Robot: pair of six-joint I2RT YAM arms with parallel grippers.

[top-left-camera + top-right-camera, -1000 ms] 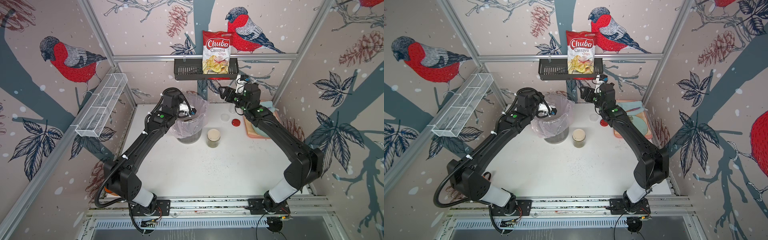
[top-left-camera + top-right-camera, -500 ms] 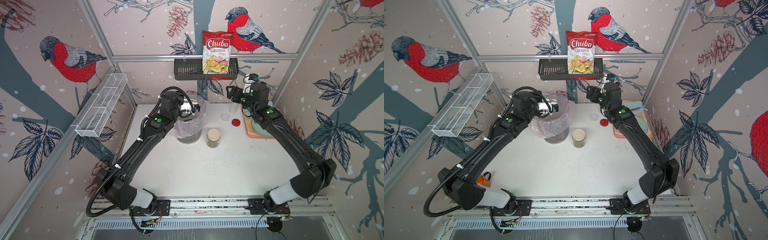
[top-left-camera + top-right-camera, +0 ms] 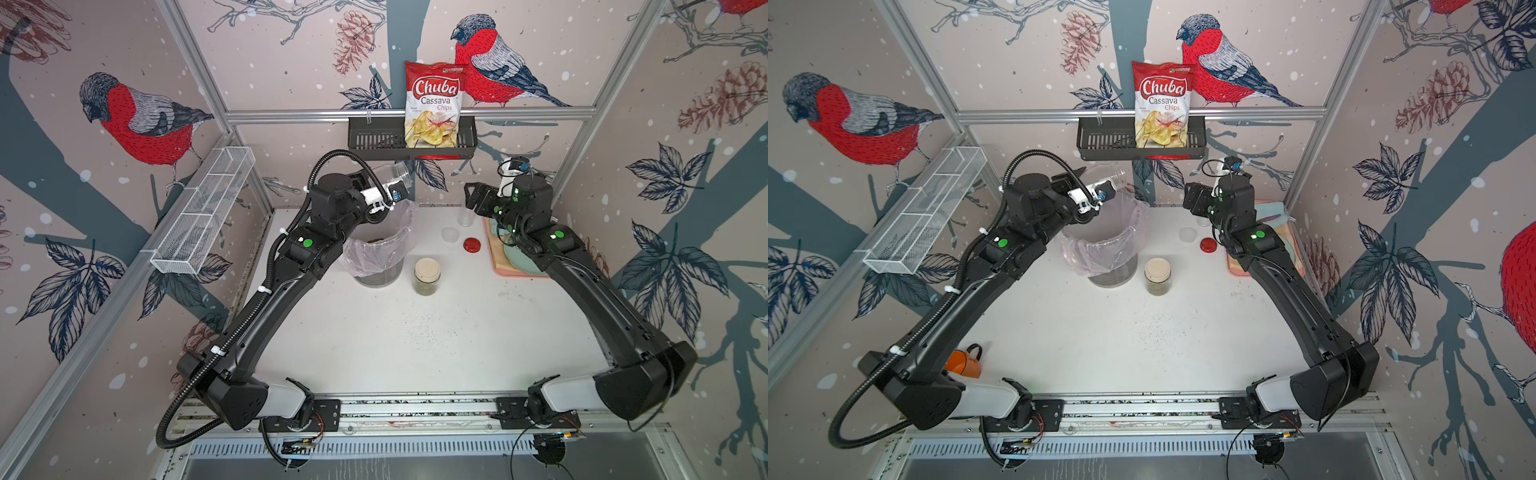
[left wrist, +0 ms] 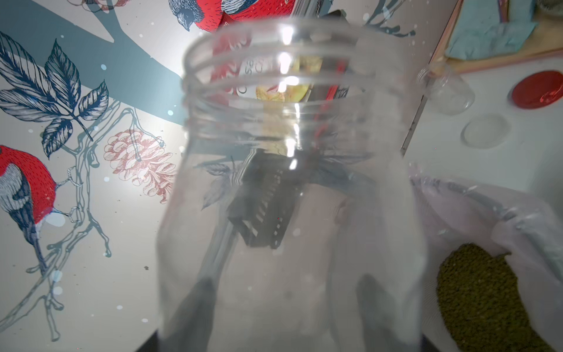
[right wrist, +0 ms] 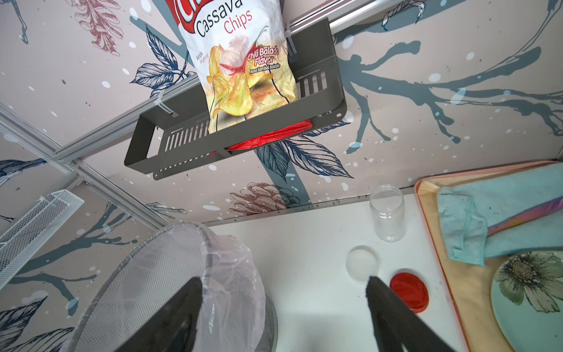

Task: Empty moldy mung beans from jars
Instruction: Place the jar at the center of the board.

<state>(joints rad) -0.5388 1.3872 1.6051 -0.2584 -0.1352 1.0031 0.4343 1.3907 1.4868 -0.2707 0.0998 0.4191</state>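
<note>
Finishing dump with left gripper (image 4: 285, 282) clamped on empty lidless jar (image 4: 289, 152) raised at lined bin's (image 3: 378, 276) 12 o'clock, right gripper (image 5: 283, 283) spread, empty; next park it, uncap beige-lidded jar (image 3: 427, 276) at bin's 3 o'clock.

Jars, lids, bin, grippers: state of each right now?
Held jar: lidless, empty, tilted, aloft.
Beige-lid jar: closed, upright, mung beans inside.
Back jar: lidless, upright, empty.
Red lid: off, lying flat.
Clear lid: off, lying flat.
Bin: lined, mung beans inside.
Left gripper: shut on held jar.
Right gripper: open, empty.
</note>
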